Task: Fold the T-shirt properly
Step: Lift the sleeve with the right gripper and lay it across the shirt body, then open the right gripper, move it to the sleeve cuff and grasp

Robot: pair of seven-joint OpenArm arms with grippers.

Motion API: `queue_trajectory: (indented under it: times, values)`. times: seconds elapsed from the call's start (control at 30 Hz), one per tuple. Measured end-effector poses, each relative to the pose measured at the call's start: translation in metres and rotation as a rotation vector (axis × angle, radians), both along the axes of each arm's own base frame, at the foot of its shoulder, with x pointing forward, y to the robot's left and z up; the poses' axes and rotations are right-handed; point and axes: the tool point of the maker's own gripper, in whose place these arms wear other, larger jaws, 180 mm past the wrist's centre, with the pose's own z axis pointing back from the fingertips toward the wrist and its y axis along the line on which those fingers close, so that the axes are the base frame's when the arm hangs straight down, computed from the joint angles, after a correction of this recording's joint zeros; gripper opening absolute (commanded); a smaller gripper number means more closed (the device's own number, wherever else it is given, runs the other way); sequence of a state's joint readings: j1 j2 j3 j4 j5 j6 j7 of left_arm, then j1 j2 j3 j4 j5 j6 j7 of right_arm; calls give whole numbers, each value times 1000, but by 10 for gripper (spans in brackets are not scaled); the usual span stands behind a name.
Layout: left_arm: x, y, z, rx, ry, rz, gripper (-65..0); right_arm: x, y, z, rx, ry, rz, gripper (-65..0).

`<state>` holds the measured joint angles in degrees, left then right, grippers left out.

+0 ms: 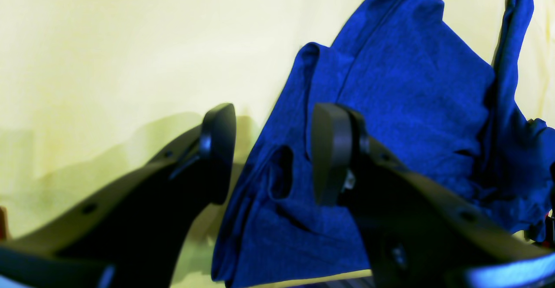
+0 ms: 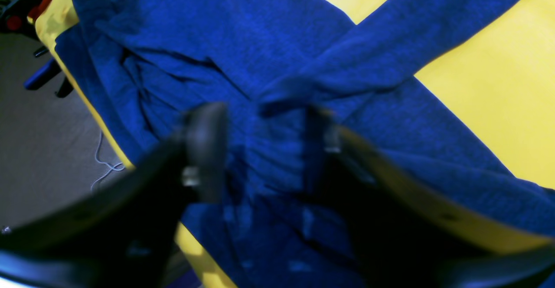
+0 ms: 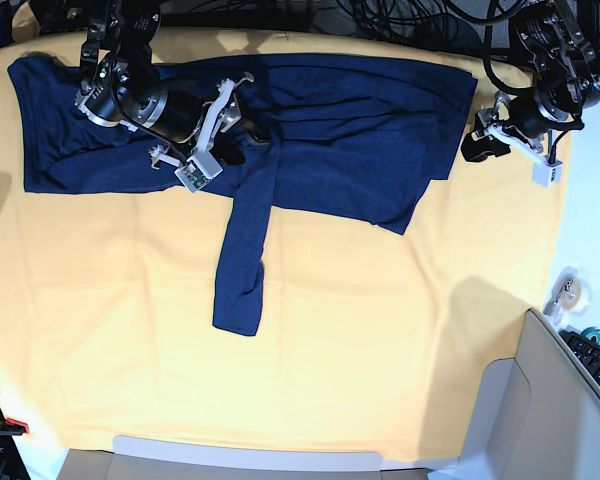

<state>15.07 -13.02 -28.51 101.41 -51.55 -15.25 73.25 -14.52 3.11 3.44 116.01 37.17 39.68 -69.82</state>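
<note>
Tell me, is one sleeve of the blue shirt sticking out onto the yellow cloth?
Yes: in the base view one sleeve of the T-shirt reaches out from the body across the yellow cloth.

blur: right gripper [image 2: 264, 149] jaws (wrist view) | cut off: T-shirt [image 2: 243, 40] top edge

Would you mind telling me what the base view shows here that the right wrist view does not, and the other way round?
Only the base view shows the whole T-shirt spread along the far side of the yellow table cloth, one sleeve trailing toward the camera, plus the left claw at the shirt's edge. Only the right wrist view shows the grey floor beyond the table edge. Both show the right claw open over the blue fabric.
</note>
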Motion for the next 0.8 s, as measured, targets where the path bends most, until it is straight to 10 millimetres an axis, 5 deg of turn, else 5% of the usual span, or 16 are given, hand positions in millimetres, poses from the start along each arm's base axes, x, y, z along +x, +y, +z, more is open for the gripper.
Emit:
queue_trajectory:
  times: [0.1,0.4,0.53,0.7,0.8]
  values:
    - [0,0,0,0,1,0,-373,10,0,6,1,-26,-11,-229]
    - [-3,0,-2,2,10,0,-373,76,-6,49,125,-167,-151,-226]
    - [-3,0,-2,0,10,1,-373,100,-24,27,222,-69,-297,-226]
    - [-4,0,-2,1,10,0,-373,117,-70,-5,278,29,-475,-226]
    - [-3,-1,-2,-2,9,1,-373,129,-87,-6,334,12,-547,-226]
